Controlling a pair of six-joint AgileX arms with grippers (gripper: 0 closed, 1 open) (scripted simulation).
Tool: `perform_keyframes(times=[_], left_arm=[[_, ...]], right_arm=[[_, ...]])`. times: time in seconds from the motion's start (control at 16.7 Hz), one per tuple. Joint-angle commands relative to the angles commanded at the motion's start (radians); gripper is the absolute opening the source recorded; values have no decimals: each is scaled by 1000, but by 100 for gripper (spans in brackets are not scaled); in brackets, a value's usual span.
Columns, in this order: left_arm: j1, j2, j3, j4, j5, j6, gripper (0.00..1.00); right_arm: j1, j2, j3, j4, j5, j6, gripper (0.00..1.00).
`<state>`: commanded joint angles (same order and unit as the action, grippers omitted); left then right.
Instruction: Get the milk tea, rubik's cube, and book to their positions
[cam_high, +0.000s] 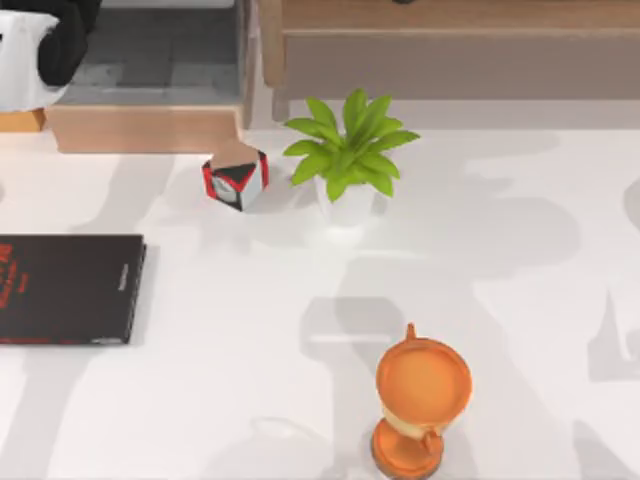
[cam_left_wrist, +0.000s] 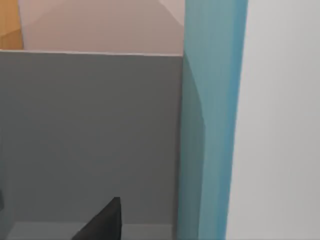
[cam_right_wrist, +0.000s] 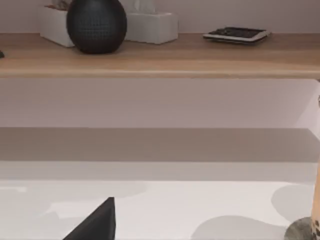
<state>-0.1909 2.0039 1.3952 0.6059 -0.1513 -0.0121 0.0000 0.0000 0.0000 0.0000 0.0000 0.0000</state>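
White desk (cam_high: 250, 330): orange trophy cup upright near front edge; a careless sweep could topple it. My fingers' state: cannot tell.

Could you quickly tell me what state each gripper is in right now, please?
Left gripper: cannot be told; a light-blue book stands close before its wrist camera.
Right gripper: cannot be told.

A white tabletop (cam_high: 500, 300) carries soft grey shadows. Behind it stands a light wooden shelf unit (cam_right_wrist: 160, 55) against a pale pink wall (cam_right_wrist: 200, 12), with a grey-lined wooden compartment (cam_high: 160, 60) at the left.
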Motion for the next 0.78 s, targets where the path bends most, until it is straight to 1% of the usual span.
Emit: perform_keyframes(times=[0.66,0.72,0.78], left_arm=[[0,0,0,0,0,0,2],[0,0,0,0,0,0,0],[0,0,0,0,0,0,0]], right_arm=[[0,0,0,0,0,0,100],[0,0,0,0,0,0,100],[0,0,0,0,0,0,100]])
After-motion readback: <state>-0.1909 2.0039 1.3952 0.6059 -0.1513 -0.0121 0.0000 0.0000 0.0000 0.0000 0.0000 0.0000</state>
